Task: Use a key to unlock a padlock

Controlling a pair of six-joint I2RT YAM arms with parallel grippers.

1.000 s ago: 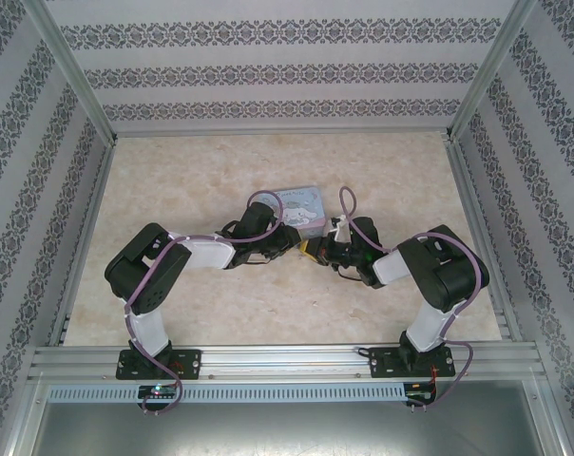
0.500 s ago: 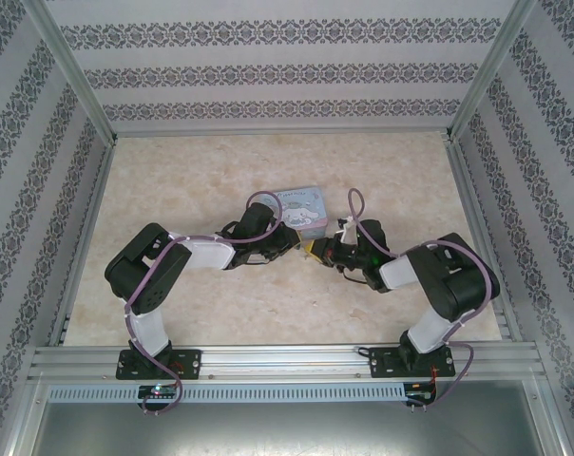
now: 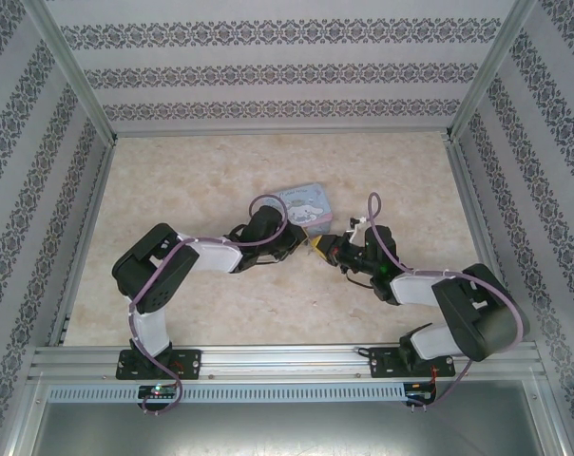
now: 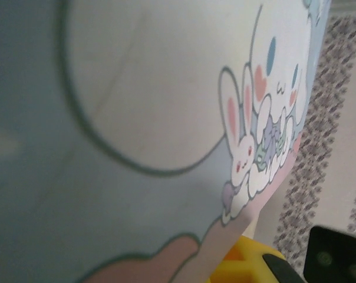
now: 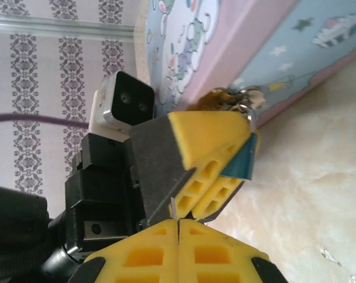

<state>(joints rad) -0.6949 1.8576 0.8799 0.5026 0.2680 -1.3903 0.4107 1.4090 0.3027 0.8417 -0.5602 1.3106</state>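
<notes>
Clearly, with the left gripper clamped on the padlock beside the box's near wall and the right gripper pinching the key, any tilt could twist it loose.

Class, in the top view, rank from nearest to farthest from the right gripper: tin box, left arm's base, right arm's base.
1. tin box, just beyond the right gripper.
2. right arm's base, near-right edge.
3. left arm's base, near-left edge.

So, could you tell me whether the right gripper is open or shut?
Shut: the right gripper has its yellow pads pressed together, with only a thin metal sliver, probably the key, pinched between them.
</notes>
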